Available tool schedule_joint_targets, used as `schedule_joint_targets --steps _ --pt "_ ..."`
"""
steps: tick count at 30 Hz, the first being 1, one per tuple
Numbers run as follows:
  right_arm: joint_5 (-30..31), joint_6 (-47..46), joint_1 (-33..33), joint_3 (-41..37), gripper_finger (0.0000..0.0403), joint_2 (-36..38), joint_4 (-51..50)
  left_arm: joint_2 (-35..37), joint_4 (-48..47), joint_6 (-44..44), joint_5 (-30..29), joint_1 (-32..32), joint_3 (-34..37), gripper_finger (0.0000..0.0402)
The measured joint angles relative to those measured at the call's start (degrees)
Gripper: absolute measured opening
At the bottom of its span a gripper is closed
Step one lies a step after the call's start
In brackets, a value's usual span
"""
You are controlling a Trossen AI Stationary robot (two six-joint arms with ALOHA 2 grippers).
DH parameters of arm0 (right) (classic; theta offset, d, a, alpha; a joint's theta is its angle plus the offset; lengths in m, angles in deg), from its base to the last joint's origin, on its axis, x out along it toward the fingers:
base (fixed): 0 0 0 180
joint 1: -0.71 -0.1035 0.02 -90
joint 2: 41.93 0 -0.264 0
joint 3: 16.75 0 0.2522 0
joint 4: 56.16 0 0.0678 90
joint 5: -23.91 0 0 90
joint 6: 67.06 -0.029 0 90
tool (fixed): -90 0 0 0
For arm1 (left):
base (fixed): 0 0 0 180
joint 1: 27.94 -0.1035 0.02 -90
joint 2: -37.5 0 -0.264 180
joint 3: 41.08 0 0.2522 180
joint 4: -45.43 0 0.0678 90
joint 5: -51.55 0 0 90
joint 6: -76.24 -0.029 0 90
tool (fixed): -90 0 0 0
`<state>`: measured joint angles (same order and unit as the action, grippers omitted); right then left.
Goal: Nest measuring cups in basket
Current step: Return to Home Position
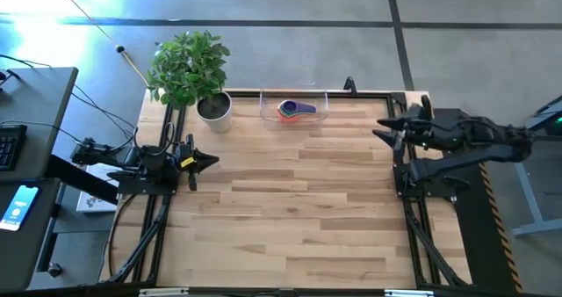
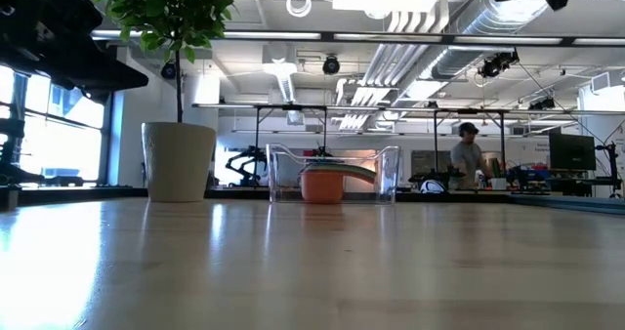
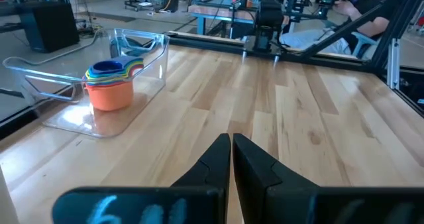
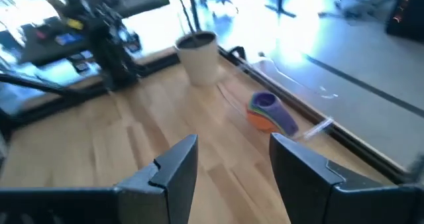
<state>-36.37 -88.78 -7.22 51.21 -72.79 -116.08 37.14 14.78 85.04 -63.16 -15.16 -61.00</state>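
Nested measuring cups (image 1: 294, 110) sit in the basket (image 1: 269, 114), top centre of the high view. Probably light, stiff, slick plastic, so grab the handles. Left gripper (image 1: 211, 162) is pinched closed, right gripper (image 1: 379, 128) spread.

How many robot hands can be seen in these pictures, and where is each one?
2. The left hand is at the table's left side, shut; the right hand is at its right side, open. Neither holds anything.

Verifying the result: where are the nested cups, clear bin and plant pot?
nested cups (image 3: 109, 97), left wrist view, orange outer wall.
clear bin (image 2: 388, 177), low view, right wall.
plant pot (image 2: 179, 162), low view, white side.
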Motion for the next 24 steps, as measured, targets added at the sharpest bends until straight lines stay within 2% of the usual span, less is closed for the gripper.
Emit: schedule_joint_targets --steps 8,15,19,24 --pt "-1.4 3.7 0.0 -20.4 0.0177 17.4 11.7 0.0 0.0 0.0 0.0 0.0 0.0 0.0010" --pt "-9.5 3.7 0.0 -33.4 0.0177 29.6 21.6 0.0 0.0 0.0 0.0 0.0 0.0 0.0010" --pt "-10.5 1.4 0.0 -37.8 0.0177 30.4 22.0 0.0 0.0 0.0 0.1 0.0 0.0 0.0010" --pt "-12.3 0.5 0.0 -41.8 0.0177 29.4 28.2 -0.1 0.0 0.0 0.2 0.0 -0.1 0.0010"
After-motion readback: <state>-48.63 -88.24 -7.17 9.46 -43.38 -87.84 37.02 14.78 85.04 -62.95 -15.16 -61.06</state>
